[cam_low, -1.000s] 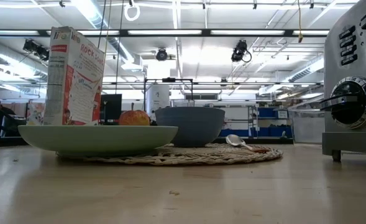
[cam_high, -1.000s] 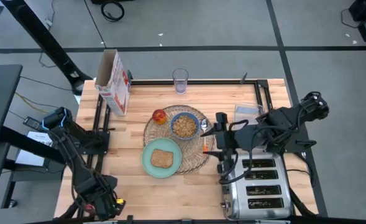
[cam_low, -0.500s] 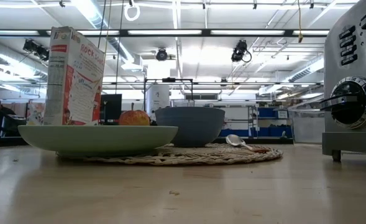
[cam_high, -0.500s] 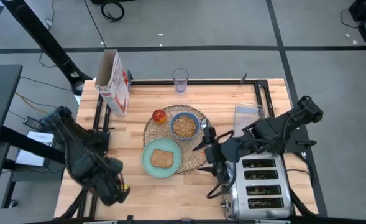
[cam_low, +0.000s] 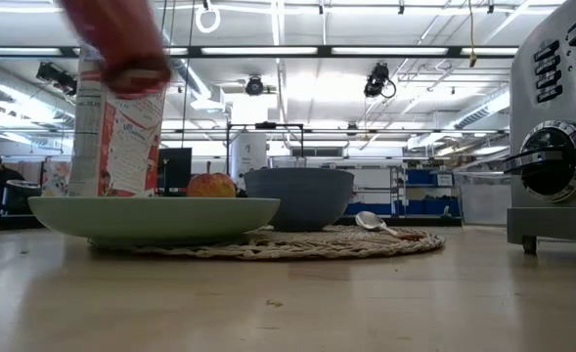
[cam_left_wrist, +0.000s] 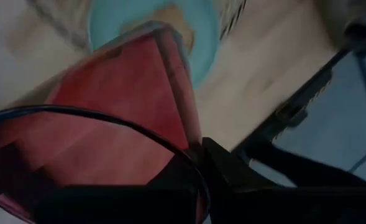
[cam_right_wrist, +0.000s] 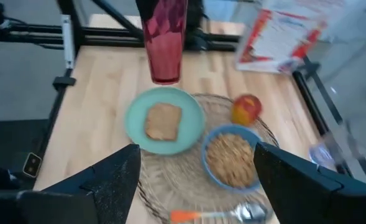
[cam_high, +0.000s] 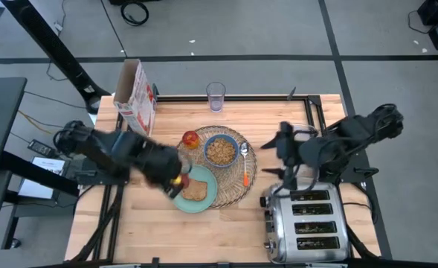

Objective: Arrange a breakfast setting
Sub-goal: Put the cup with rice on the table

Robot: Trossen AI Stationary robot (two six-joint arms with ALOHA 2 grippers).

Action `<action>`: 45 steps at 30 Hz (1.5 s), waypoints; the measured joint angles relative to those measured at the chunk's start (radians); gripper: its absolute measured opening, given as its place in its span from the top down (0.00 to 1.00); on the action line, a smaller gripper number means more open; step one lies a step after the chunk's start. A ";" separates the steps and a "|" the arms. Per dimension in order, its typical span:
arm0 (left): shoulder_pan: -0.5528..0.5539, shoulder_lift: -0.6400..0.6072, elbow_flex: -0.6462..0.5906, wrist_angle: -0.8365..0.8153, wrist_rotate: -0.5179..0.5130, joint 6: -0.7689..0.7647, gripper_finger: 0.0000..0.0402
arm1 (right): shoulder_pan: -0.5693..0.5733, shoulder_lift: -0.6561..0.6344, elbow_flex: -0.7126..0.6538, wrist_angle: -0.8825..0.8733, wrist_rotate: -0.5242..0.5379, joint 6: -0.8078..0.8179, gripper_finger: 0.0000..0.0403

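Now the left tool (cam_high: 175, 179) grips a red glass, holding it in the air over the near-left edge of the plate (cam_high: 210, 195), clear of the table (cam_high: 226, 223). From the right wrist view the glass hangs upright beyond the plate, its base above the wood; in the low view it shows as a red blur in front of the cereal box (cam_low: 118, 137).

The right tool (cam_high: 283, 149) hovers beside the mat (cam_high: 233, 192), over the table's right side near the toaster (cam_high: 308, 223), its fingers spread wide and holding nothing.

On the mat sit the plate with toast (cam_high: 195, 190), a blue bowl (cam_high: 221, 150) of cereal, and a spoon (cam_high: 244, 158) at the right edge. An apple (cam_high: 190, 138) rests at the mat's far-left rim. An empty glass (cam_high: 216, 97) stands at the far edge.
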 joint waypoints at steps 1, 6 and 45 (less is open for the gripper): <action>0.043 0.000 0.004 0.007 0.002 0.047 0.97 | -0.001 -0.015 0.000 -0.021 0.010 0.019 0.22; 0.244 0.007 0.008 0.079 0.020 0.276 0.97 | -0.022 -0.066 -0.008 -0.115 0.078 0.077 0.23; 0.635 0.455 0.531 0.055 0.057 1.244 0.97 | -0.878 0.181 -0.358 0.582 -0.701 -0.577 0.13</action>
